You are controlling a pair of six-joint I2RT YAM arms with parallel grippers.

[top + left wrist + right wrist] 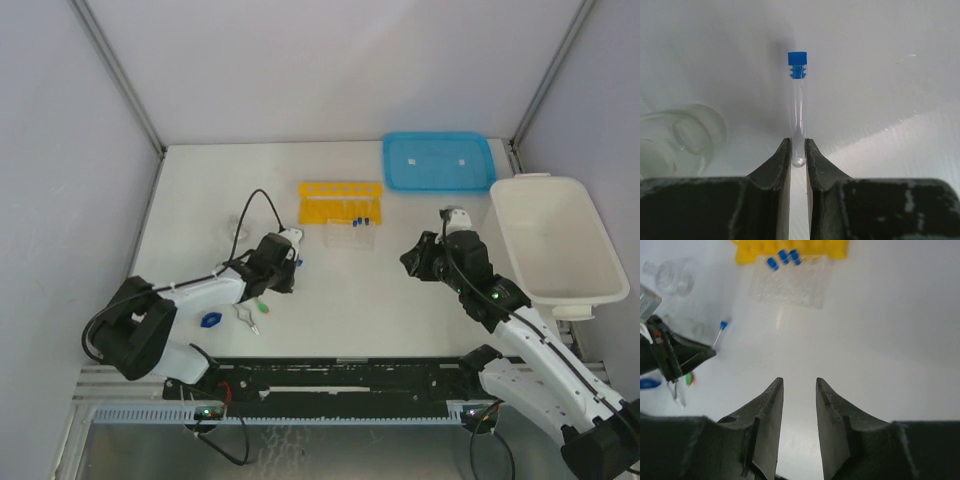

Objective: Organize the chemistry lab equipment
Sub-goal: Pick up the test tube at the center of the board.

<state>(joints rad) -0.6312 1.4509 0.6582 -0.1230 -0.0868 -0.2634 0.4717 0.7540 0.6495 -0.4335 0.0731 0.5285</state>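
Note:
A clear blue-capped tube (798, 105) lies on the table with its rounded end between my left gripper's (798, 146) fingers, which press on both sides of it. From above, that gripper (293, 263) is left of centre, pointing right. The yellow tube rack (340, 198) stands further back, with three blue-capped tubes (361, 222) lying against it. Thin metal tongs (245, 317) and a green-tipped stick (260, 308) lie near the left arm. Clear glass vessels (231, 229) sit behind it. My right gripper (799, 383) hangs open over bare table, nothing between its fingers.
A big white tub (555, 240) stands at the right edge, and a blue lid (438, 160) lies behind it. A small blue hexagonal piece (209, 321) rests by the left arm. In the left wrist view a glass vessel (687, 135) sits just left of the fingers.

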